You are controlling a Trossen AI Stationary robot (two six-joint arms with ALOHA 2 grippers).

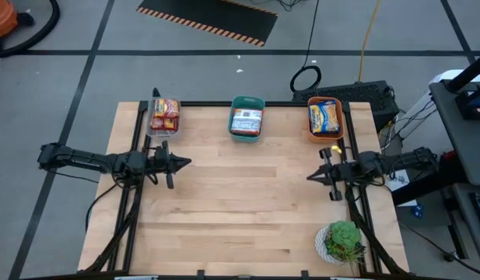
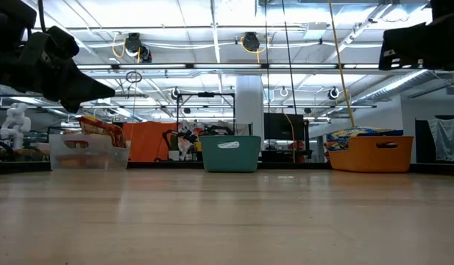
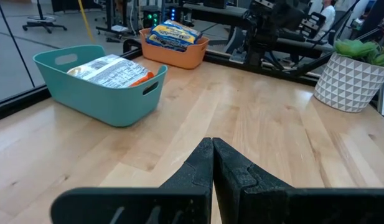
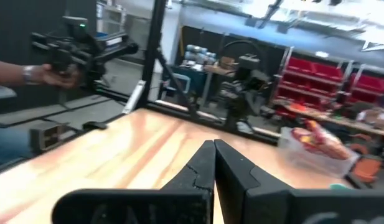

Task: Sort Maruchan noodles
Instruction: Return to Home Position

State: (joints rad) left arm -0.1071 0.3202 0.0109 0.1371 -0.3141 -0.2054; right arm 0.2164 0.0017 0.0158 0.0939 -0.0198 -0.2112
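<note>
- Maruchan noodles (image 1: 246, 122), flat printed plastic packets, all lie in three bins lined up along the far edge of the pale wooden table (image 1: 240, 210). No packet shows on the bare boards.
- The red packets (image 1: 165, 115) fill the clear plastic bin (image 1: 163, 134) at the far left. The blue-white packets (image 3: 111, 67) lie in the teal plastic bin (image 1: 247, 100) in the middle. The yellow-blue packets (image 1: 324, 117) sit in the orange plastic bin (image 1: 325, 138) at the far right.
- The left gripper (image 1: 185, 162) hangs over the table's left side, pointing inward. Its two dark fingers are pressed together and carry nothing, as its wrist view shows.
- The right gripper (image 1: 310, 177) mirrors it on the right side, just short of the orange bin. Its fingers are likewise closed and empty.
- Judged from this, the sorting looks finished and only the retreat to rest is left.
- To do that well, each arm should pull straight back toward its own table edge with the fingers kept closed.
- The arms should stay raised off the wood, so that nothing drags a bin out of line.
- The right arm has the tighter path: the orange bin lies on one side and the green leafy plant in a white faceted pot (image 1: 345, 239) on the other, so it should not swing sideways.
</note>
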